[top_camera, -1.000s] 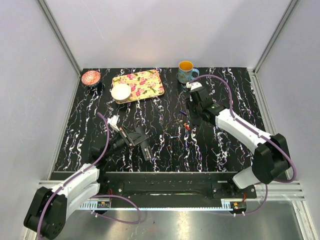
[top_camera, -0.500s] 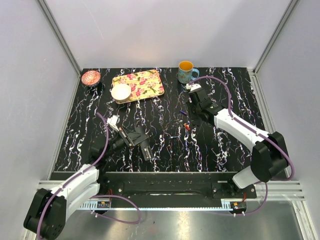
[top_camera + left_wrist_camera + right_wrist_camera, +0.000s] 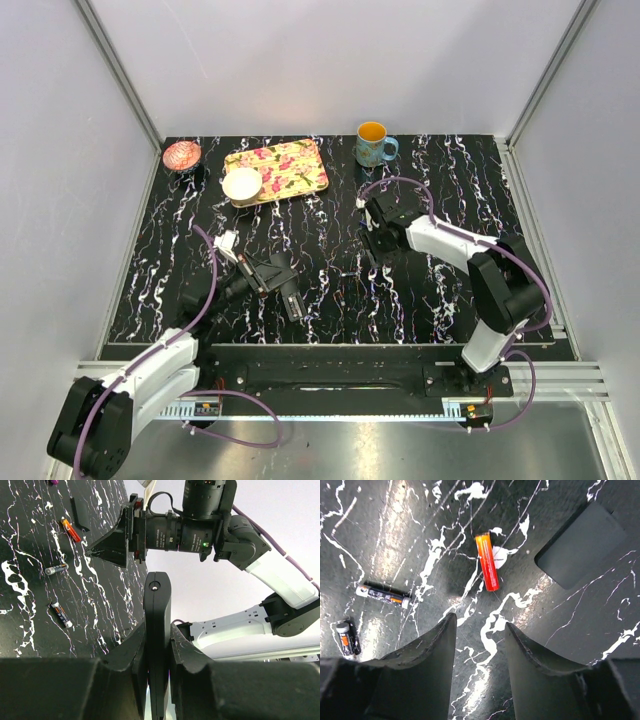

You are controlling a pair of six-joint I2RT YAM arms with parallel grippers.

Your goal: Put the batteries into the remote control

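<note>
Nearest me, the left gripper (image 3: 157, 645) is clamped on the remote control (image 3: 157, 605). It holds the remote edge-on and clear of the worktop (image 3: 400, 300), I judge to present it for loading. Beyond it, the right gripper (image 3: 480, 625) hangs low with fingers parted and empty. The orange-red battery (image 3: 487, 562) lies just ahead of the gap and is the likely pick. Two dark batteries (image 3: 384, 595) lie aside. The mug (image 3: 372, 145) and tray (image 3: 295, 165) stand farthest off, uninvolved.

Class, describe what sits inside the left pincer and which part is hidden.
A slim, flat black plastic remote control is clamped in the left pincer. Its middle is covered by the fingers.
</note>
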